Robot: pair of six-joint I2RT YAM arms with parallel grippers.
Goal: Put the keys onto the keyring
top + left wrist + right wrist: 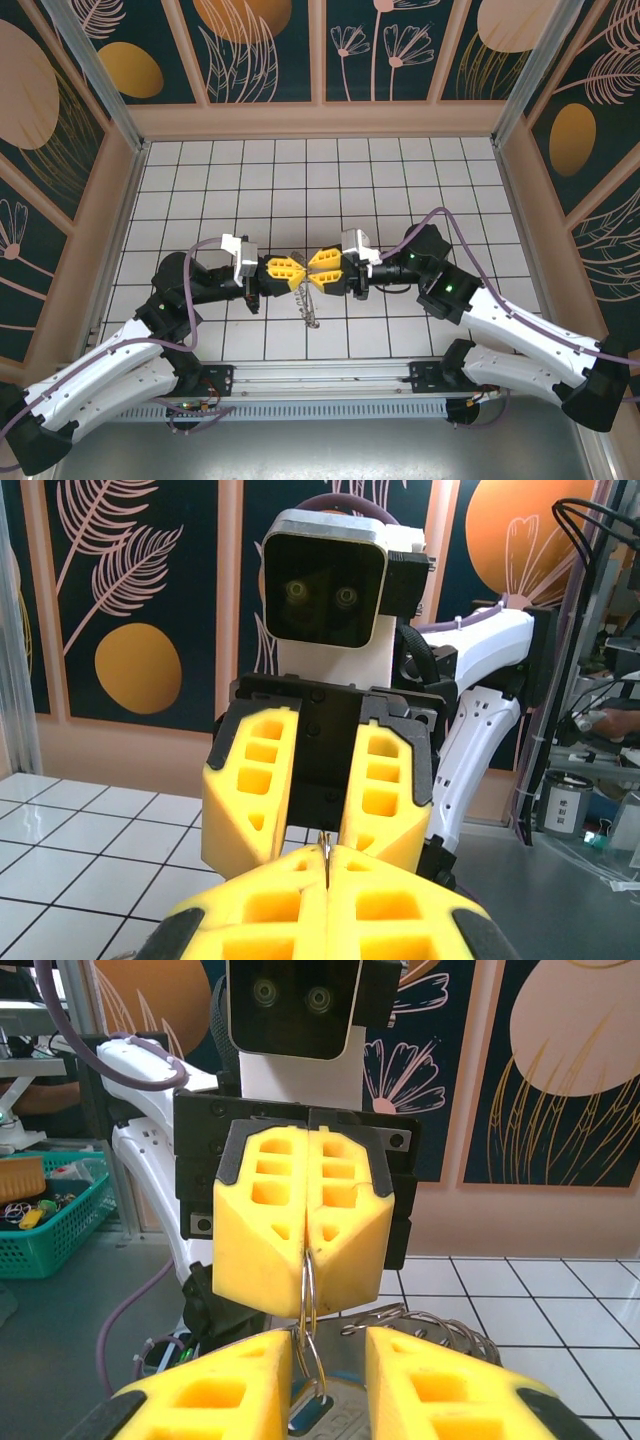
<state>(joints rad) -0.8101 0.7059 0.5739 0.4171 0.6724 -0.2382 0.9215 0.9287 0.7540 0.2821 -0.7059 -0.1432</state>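
The left pincer (306,1260) is pressed together on a thin wire loop (313,1345) of the keyring (440,1328). The keyring hangs from that grip above the tiled worktop (400,180), between the two arms. Facing it, the right pincer (328,1385) has its jaws apart, one on each side of that loop. A bluish piece (308,1418) low between them may be the key; I cannot tell. To do this step well, the right should close squarely on the loop just beside the left's grip, without twisting. The likely risk is tugging the ring out of the left's hold.
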